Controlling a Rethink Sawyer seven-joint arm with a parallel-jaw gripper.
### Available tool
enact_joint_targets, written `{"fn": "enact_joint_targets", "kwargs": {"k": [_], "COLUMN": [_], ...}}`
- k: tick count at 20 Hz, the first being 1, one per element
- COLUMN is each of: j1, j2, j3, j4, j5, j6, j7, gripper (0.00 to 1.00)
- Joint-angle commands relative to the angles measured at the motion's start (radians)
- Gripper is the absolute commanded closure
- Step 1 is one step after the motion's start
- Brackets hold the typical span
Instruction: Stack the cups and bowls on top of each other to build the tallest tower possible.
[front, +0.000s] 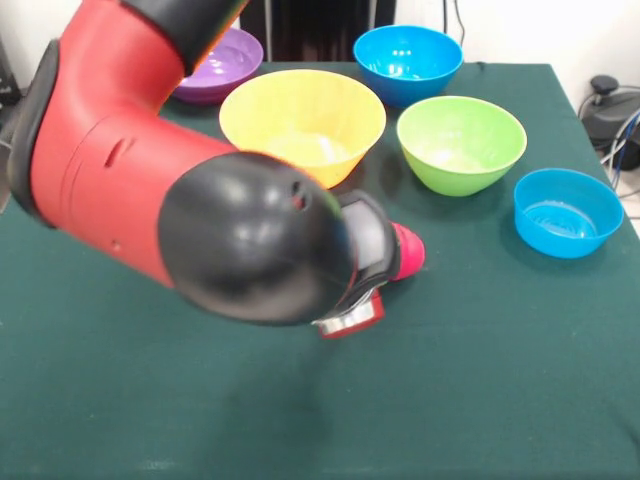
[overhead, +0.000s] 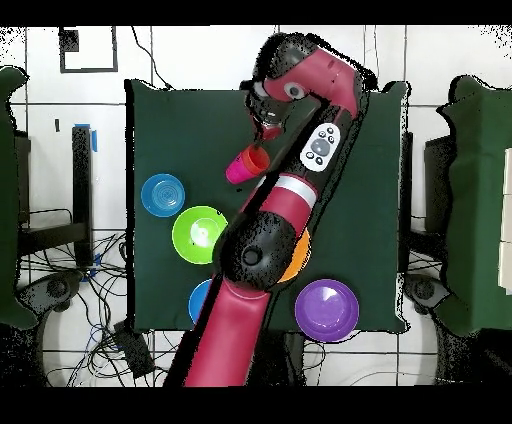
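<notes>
Five bowls sit spread at one side of the green desk (front: 500, 400): purple (front: 215, 62), yellow (front: 300, 115), green (front: 460, 140) and two blue (front: 407, 60) (front: 567, 212). None is stacked yet. A pink cup (front: 408, 252) pokes out just behind the wrist of the arm (front: 120, 150), close to the yellow bowl. From overhead the cup (overhead: 238, 170) shows something orange at the end nearest the hand (overhead: 268, 128), perhaps a second cup nested in it. It is tipped, not upright. The hand holds the cup, but I cannot tell whether it is open or closed, because the arm covers it from the front and it is hard to read from above.

Main risk, as I judge it: if the cup is only half gripped, any sideways move could drop it, and a tapered cup would roll in an arc across the desk, maybe off the edge. A second risk is the arm itself. From above, it lies over the yellow bowl and partly over one blue bowl, so a low swing could shove or flip them. Lastly, a tower begun on a small cup has a narrow foot, and a wide bowl set on it off-centre would likely tip the lot.
</notes>
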Motion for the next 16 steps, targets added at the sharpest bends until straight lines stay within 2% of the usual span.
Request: {"fn": "enact_joint_targets", "kwargs": {"k": [1, 7, 16], "j1": [0.054, 0.143, 0.249], "j2": [-0.064, -0.138, -0.226], "j3": [0.177, 0.286, 0.423], "j4": [0.106, 0.235, 0.380], "j5": [-0.177, -0.315, -0.447], "j6": [-0.015, -0.105, -0.129], "j7": [-0.106, -0.122, -0.093], "gripper": [1.00, 1.00, 1.00]}}
